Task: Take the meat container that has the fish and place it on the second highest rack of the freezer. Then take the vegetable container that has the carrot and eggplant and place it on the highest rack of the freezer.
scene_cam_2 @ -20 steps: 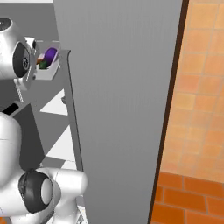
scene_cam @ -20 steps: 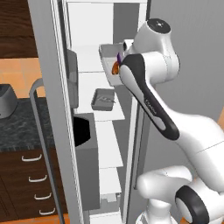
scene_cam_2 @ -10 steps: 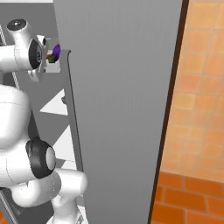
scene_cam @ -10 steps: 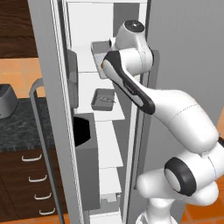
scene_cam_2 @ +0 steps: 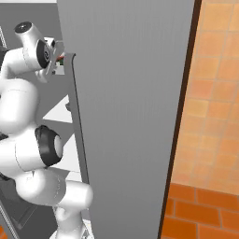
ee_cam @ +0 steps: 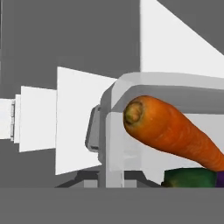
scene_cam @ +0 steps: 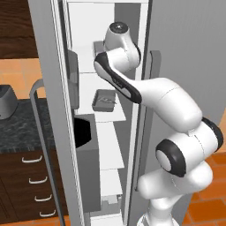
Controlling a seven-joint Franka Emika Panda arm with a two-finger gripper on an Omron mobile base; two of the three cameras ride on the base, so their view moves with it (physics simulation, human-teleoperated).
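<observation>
The arm (scene_cam: 145, 88) reaches up into the open freezer (scene_cam: 88, 53), its hand at the top shelf level. The hand view looks close into a grey tray (ee_cam: 127, 92) that carries the carrot (ee_cam: 170, 131) and, just beside it at the lower right, the green cap of the eggplant (ee_cam: 190, 178). The claw is nearly closed, pinched narrow on that tray's wall; its tips show at the bottom of the hand view, one on each side of the wall. From the right side, the tray's edge (scene_cam_2: 57, 63) peeks out beside the wrist, behind the grey door (scene_cam_2: 126, 116). The other tray (scene_cam: 104, 100), with the fish, sits on the 2nd shelf (scene_cam: 110, 115) from the top, below the hand.
</observation>
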